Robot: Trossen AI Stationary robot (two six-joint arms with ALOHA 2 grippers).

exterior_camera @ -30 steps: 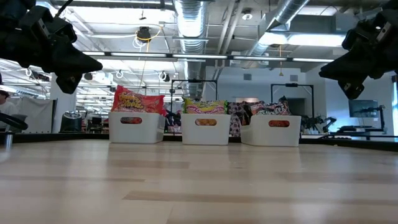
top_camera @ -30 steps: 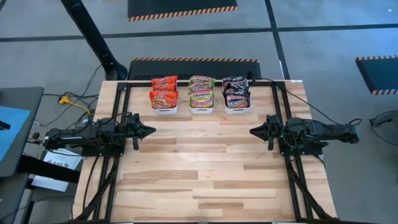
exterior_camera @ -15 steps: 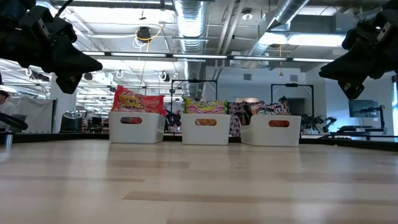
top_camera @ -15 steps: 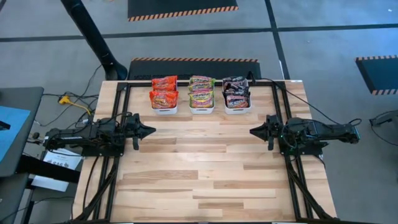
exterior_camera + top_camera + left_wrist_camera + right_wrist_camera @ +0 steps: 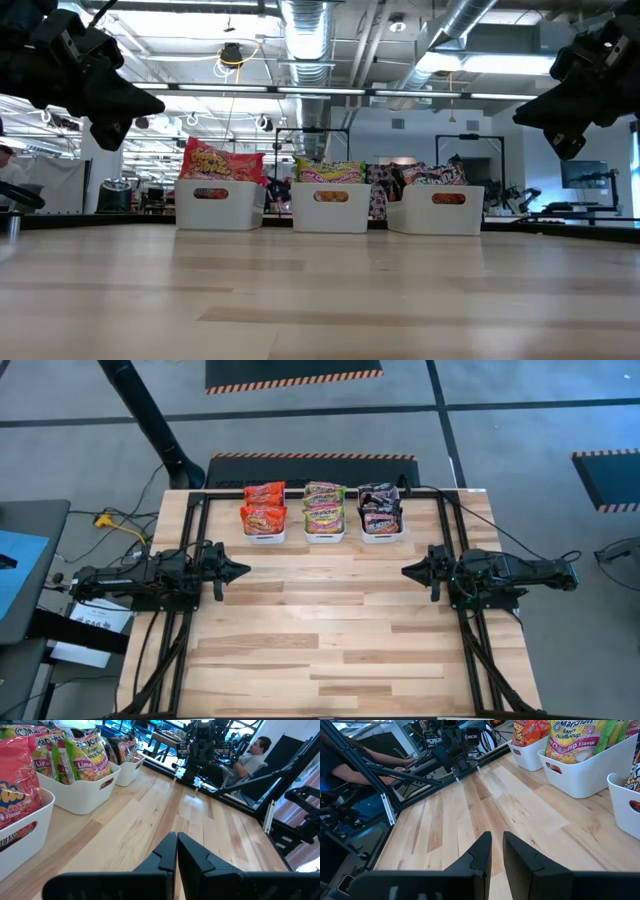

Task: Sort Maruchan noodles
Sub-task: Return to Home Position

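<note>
The Maruchan noodles stand upright in three white bins in a row at the table's far edge. The red-orange packets (image 5: 264,506) fill the left bin (image 5: 218,208), the green-yellow packets (image 5: 324,506) the middle bin (image 5: 331,210), and the black packets (image 5: 380,506) the right bin (image 5: 436,212). My left gripper (image 5: 246,570) hovers over the table's left side, pointing level toward the right, shut with nothing in it (image 5: 177,837). My right gripper (image 5: 404,571) hovers over the right side, facing it. Its fingers (image 5: 497,836) stand slightly apart with nothing between them.
Bare wooden tabletop (image 5: 320,620) lies between and in front of the grippers. Black frame rails (image 5: 190,520) run along the table's sides and far edge. A person (image 5: 254,754) sits beyond the table's right side, and another person's arm (image 5: 350,767) shows beyond its left side.
</note>
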